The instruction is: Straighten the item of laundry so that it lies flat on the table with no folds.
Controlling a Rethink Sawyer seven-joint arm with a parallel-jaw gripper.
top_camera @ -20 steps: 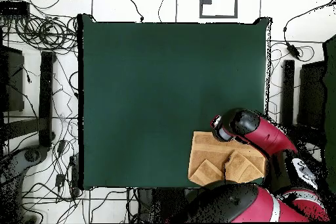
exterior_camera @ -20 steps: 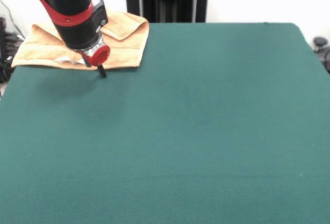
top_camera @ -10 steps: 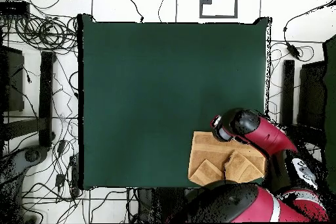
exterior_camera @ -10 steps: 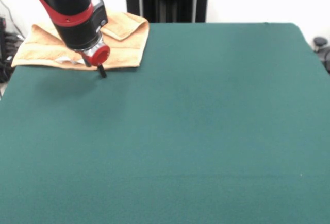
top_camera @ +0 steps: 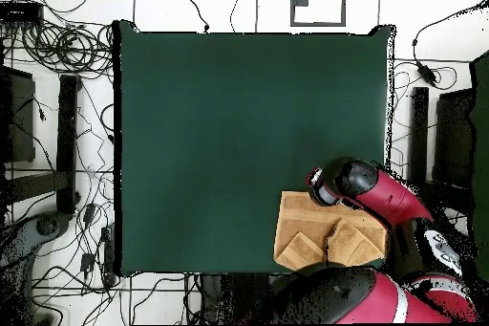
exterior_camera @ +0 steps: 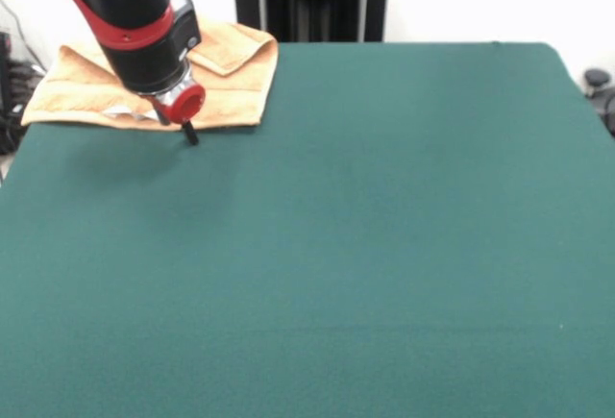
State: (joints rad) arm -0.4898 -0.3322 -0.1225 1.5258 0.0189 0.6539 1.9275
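Note:
The item of laundry [exterior_camera: 235, 77] is an orange-tan towel lying at the far left corner of the green table [exterior_camera: 384, 226]. Two of its corners are folded over onto its top. In the overhead view the towel [top_camera: 306, 222] sits at the table's [top_camera: 239, 131] bottom right corner, with the folded flaps along the bottom edge. My gripper [exterior_camera: 189, 134] reaches down to the towel's near edge, right at the hem, and the red-and-black arm hides the towel's middle. From overhead the gripper [top_camera: 314, 181] is at the towel's upper edge.
The towel's left side reaches the table's left edge in the front view. Tangled cables [top_camera: 57, 50] and dark equipment [top_camera: 67, 141] lie on the floor around the table in the overhead view.

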